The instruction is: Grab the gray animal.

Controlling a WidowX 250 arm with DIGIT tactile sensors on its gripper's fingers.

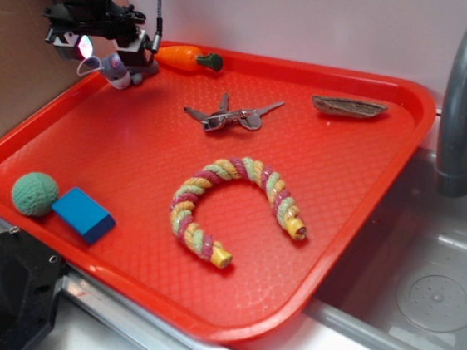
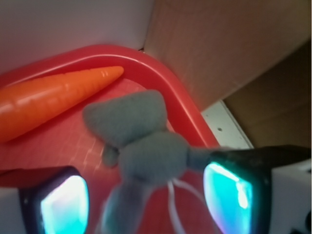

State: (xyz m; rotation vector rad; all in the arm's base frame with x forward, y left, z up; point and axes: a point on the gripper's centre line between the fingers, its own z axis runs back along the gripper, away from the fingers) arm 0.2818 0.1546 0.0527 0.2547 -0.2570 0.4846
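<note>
At tray far corner, pincer open around gray animal, carrot beside.

Even, bright, diffuse light fills the exterior view, with soft short shadows and a pale sheen on the red tray, while the wrist view is blurred at close range, the gray animal out of focus and the pincer pads glowing cyan.
</note>
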